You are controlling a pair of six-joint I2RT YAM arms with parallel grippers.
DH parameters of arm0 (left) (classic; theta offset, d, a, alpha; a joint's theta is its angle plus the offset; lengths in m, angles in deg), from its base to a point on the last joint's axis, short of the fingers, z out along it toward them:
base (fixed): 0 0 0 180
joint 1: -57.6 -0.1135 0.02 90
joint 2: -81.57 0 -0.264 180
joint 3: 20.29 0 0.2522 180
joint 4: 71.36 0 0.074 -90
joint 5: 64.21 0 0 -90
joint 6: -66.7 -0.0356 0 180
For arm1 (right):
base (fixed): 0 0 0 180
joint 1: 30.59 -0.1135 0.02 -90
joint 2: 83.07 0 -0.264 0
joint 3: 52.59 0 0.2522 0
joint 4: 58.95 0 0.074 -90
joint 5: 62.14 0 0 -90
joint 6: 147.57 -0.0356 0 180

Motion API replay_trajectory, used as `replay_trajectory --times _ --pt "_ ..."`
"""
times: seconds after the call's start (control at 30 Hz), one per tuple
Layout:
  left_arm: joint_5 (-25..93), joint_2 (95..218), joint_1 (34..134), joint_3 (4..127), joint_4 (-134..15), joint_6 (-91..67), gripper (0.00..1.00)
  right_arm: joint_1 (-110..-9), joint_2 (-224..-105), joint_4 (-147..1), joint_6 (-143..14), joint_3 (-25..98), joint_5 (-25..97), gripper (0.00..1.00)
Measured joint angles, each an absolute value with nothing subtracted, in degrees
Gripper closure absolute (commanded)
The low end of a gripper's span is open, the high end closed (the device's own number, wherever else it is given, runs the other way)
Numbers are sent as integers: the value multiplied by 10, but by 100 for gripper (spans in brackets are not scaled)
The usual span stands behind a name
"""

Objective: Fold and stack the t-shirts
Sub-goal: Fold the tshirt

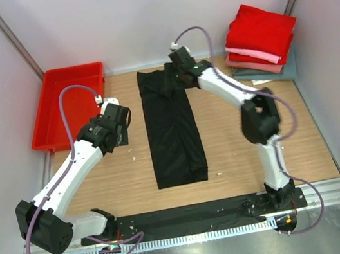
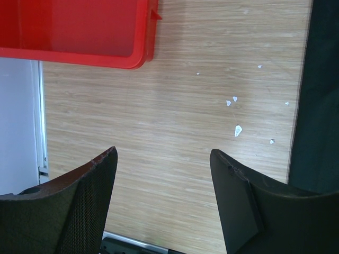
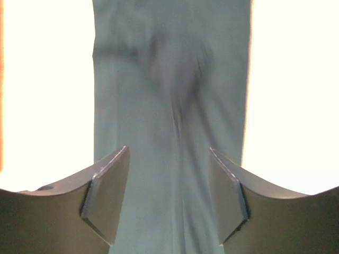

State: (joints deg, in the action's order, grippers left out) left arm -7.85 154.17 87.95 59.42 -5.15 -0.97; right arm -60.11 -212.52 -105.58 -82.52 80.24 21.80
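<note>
The black t-shirt is laid as a long strip mid table. The right gripper is spread, empty, over its far end; the left gripper is spread, empty, beside it. Cloth is judged limp and light: far corners to be pinched.

Black t-shirt: folded lengthwise into a long narrow strip, lying flat at centre of tabletop, long axis from 12 to 6 o'clock, faint creases along its length. Toward 2 o'clock, well apart, at the far corner, a stack of folded shirts, edges stepped: bright red t-shirt on top, pink t-shirt beneath, then dusty-rose t-shirt, grey-teal t-shirt lowest.
</note>
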Motion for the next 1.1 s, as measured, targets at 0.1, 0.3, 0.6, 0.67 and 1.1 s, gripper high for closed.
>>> replay_trajectory --times 0.1,0.3,0.6,0.67,1.1 --pt "-76 1542 881 596 -47 -7 29 -603 -1917 -1030 -842 581 222 41" --pt "-35 1513 898 589 -25 24 28 -624 -1611 -986 -902 234 233 50" --pt "15 1426 901 515 -40 48 29 -731 -1575 -1001 -996 21 265 50" --pt "16 1430 901 515 -41 48 29 -756 -1571 -994 -1011 14 266 50" --pt "18 1430 909 515 -41 50 29 -770 -1563 -954 -1049 -20 259 52"
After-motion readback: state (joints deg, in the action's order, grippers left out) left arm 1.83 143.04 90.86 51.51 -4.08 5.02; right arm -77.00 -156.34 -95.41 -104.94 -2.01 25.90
